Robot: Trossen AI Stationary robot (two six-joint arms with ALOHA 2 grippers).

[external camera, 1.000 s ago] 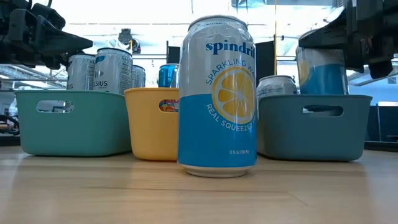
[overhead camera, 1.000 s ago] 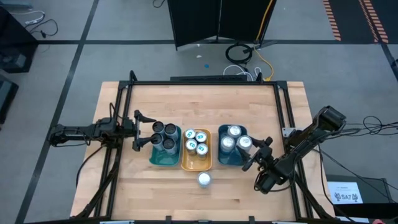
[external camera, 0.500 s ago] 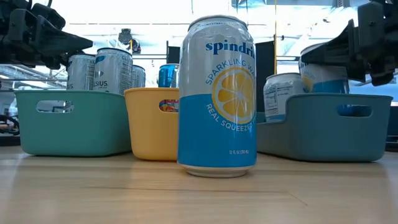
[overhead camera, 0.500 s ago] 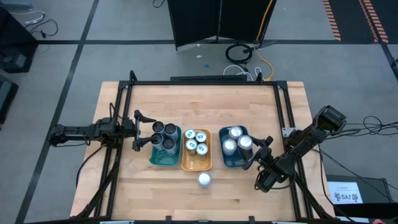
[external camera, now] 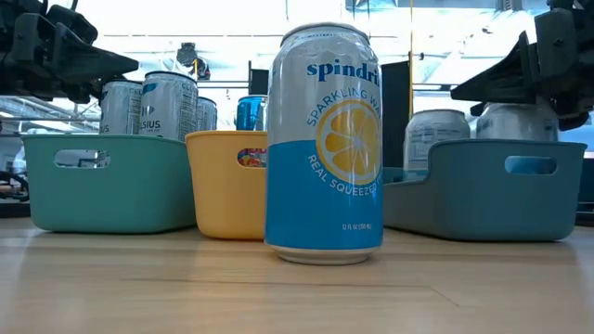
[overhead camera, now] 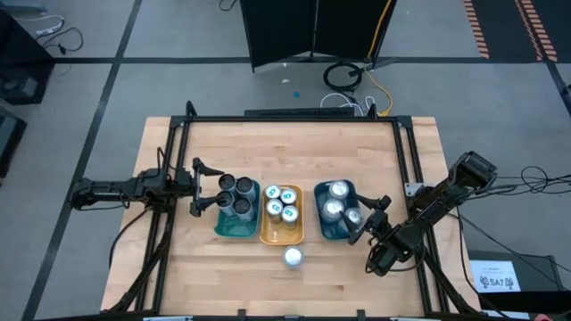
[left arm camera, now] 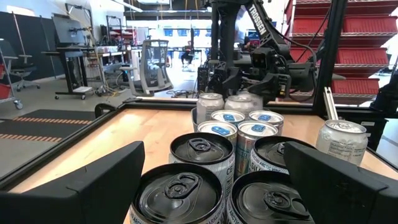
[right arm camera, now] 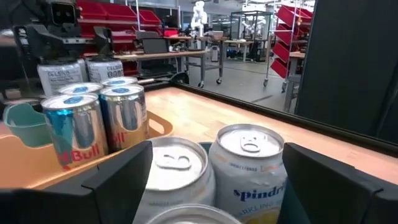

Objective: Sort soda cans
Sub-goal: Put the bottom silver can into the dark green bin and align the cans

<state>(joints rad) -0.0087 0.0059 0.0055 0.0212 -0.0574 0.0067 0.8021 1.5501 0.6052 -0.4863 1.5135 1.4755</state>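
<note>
Three trays stand in a row. The teal tray holds dark-topped soda cans, the orange tray holds blue-marked cans, and the blue tray holds silver-topped cans. A lone Spindrift can stands upright on the table in front of the orange tray. My right gripper is open at the blue tray's near right corner. Its fingers stand on either side of the nearest silver can, which rests in the tray. My left gripper waits open beside the teal tray.
A black frame runs around the wooden tabletop. Bare wood lies beyond the trays toward the far edge and on both sides of the lone can. Workshop racks and chairs show in the room behind.
My right gripper has come down over the blue tray with a silver-and-blue can and has let it go. That can now stands low inside the tray, below the fingers. The blue tray has shifted a little toward the table's right edge.
</note>
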